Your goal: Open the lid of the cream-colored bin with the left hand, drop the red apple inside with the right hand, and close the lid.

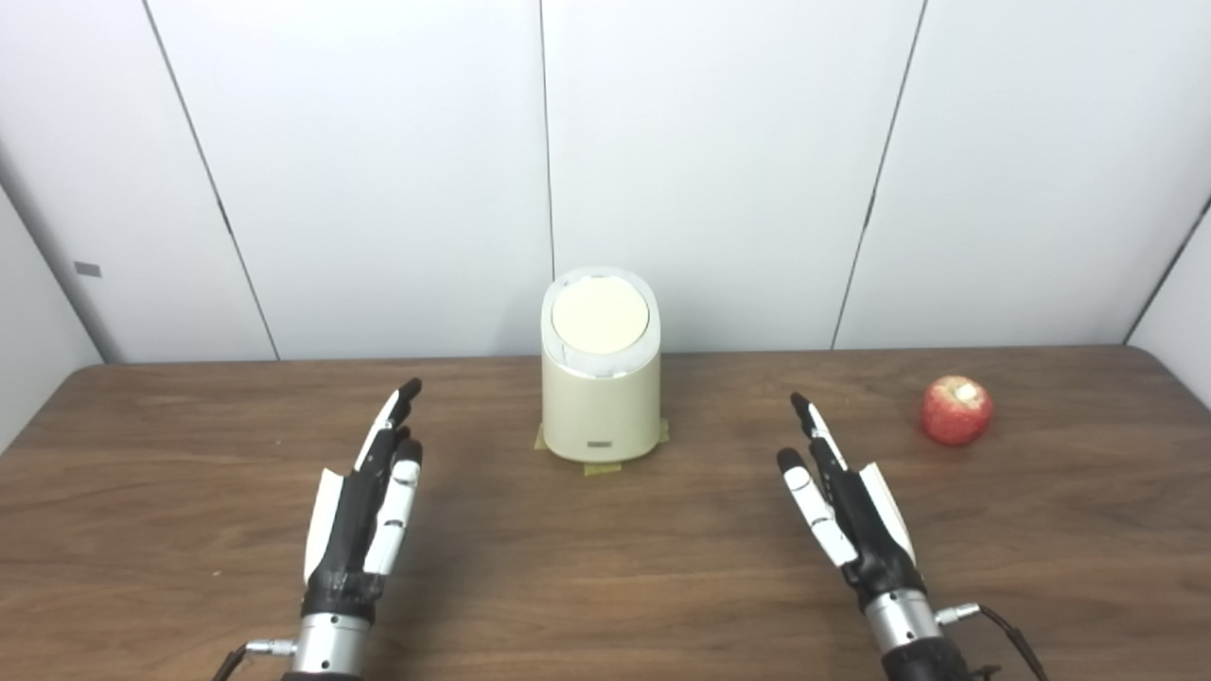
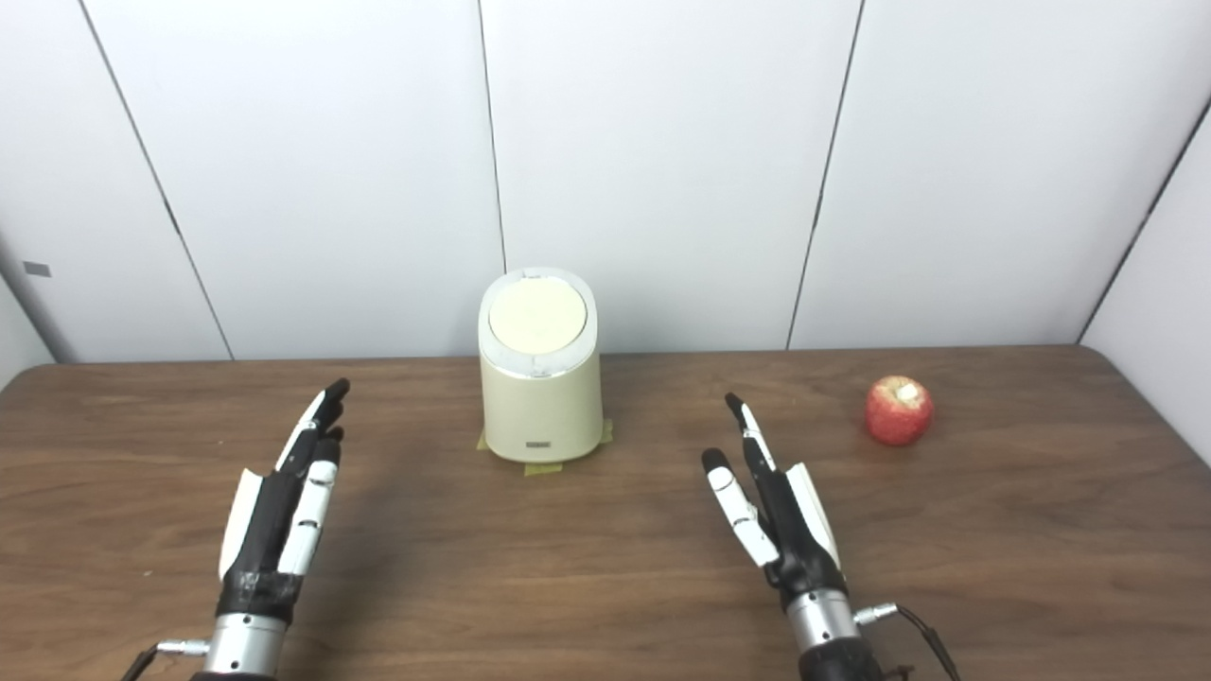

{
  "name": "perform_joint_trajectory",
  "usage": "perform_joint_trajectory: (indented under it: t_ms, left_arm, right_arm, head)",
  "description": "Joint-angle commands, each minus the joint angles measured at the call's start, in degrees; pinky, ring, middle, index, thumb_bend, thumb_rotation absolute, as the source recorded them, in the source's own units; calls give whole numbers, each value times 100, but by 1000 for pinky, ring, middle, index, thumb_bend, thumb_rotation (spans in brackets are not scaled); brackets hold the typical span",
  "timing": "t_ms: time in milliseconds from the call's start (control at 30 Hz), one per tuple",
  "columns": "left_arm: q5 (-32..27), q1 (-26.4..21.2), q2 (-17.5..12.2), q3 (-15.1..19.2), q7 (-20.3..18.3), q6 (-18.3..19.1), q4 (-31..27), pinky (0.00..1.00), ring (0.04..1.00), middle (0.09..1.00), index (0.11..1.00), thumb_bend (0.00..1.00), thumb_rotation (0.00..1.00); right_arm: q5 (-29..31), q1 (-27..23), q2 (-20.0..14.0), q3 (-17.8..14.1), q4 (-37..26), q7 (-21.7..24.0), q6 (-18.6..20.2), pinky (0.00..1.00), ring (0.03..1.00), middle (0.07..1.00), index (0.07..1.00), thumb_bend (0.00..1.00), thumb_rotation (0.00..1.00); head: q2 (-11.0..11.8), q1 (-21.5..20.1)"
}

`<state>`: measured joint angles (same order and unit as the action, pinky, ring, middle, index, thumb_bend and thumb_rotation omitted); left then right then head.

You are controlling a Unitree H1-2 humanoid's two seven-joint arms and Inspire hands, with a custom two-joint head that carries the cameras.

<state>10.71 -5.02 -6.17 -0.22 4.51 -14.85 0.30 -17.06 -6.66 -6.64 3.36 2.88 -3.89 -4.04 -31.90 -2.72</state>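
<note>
A cream-colored bin stands upright at the table's far middle, its round lid shut flat on top. A red apple rests on the table to the bin's right. My left hand hovers in front and to the left of the bin, fingers stretched out, holding nothing. Well short of the apple and to its left, my right hand is likewise open and empty, its fingers pointing away from me.
The wooden table runs wall to wall, with white panels close behind the bin. Yellowish tape marks the spot under the bin's base. The table's right corner is rounded.
</note>
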Motion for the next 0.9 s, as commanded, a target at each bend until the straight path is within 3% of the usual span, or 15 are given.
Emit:
perform_joint_trajectory:
  t_ms: [0,167,533,767,833,867]
  left_arm:
    - [123,87,7,8,79,-126,129,942,975,976,948,301,1000]
    - [94,95,0,4,55,-119,116,945,977,978,951,291,1000]
    - [218,-112,-39,47,91,23,29,925,970,977,958,289,991]
    - [112,-836,-50,193,11,747,-388,940,978,994,981,404,947]
    - [100,-1132,-48,207,-29,1031,-415,960,994,999,995,434,912]
    - [103,-1302,-38,206,-47,1216,-430,981,998,1000,998,496,826]
  right_arm:
    - [2,-158,2,-25,-107,-64,-143,986,1000,1000,975,148,991]
    - [65,-155,13,-34,-114,-52,-138,988,1000,1000,973,146,946]
    - [-13,-204,9,-8,-40,-87,-96,976,1000,1000,972,160,964]
    - [-10,-240,0,-4,79,-92,-123,976,1000,1000,975,202,998]
    - [9,-244,16,-11,97,-95,-107,976,1000,1000,976,208,1000]
    - [14,-249,19,-11,114,-96,-108,985,1000,1000,980,218,1000]
  head:
    - [-8,-1]
    - [-8,-1]
    - [25,-16]
    - [84,-6]
    - [94,-5]
    - [97,-7]
